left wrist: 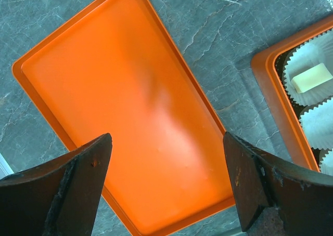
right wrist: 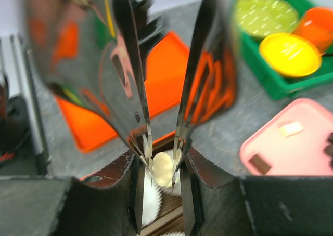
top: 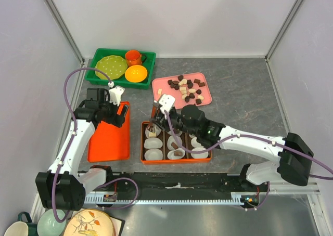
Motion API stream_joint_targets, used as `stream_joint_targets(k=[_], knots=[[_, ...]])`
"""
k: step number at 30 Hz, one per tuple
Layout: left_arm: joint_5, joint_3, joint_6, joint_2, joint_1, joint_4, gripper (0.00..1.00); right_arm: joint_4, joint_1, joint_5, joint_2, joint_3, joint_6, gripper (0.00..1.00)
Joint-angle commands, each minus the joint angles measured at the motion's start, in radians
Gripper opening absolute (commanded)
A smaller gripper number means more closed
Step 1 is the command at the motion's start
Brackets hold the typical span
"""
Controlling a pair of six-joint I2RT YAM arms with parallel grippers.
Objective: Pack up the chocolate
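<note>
Pinching a cream chocolate [right wrist: 162, 168], tongs [right wrist: 134, 90] were clenched in the right gripper [right wrist: 161, 194] over the far-left paper cup [right wrist: 148, 209] of the orange box [top: 142, 145]. Other chocolates [top: 183, 85] were seen on the far pink tray [top: 162, 82]. The left gripper [left wrist: 166, 142] was spread above an orange lid [left wrist: 104, 80].

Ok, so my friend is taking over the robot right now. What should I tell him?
The left gripper is open and empty, above the orange tray.
The right gripper is shut on metal tongs, which pinch a cream chocolate over a paper cup in the orange box.
Done: a few cups in the box already hold a piece.
Left: drop this one in, then move the loose chocolates from the pink tray into the other cups.
</note>
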Motion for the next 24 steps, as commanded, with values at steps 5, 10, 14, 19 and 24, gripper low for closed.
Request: stream_joint_targets(k=[5,10,14,19,24], knots=[[0.010,0.006,0.025,-0.027,0.005,0.022,0.94,-0.028,0.106,0.073,-0.037,-0.055,-0.003,0.21],[0.010,0.006,0.022,-0.024,0.005,0.019,0.94,0.000,0.127,0.064,-0.012,-0.067,0.011,0.21],[0.006,0.009,0.025,-0.022,0.005,0.019,0.94,0.012,0.132,0.059,0.014,-0.067,0.013,0.23],[0.000,0.009,0.026,-0.022,0.005,0.019,0.94,0.024,0.133,0.043,0.028,-0.064,0.022,0.27],[-0.007,0.009,0.031,-0.021,0.005,0.021,0.94,0.032,0.136,0.050,0.023,-0.073,0.030,0.36]])
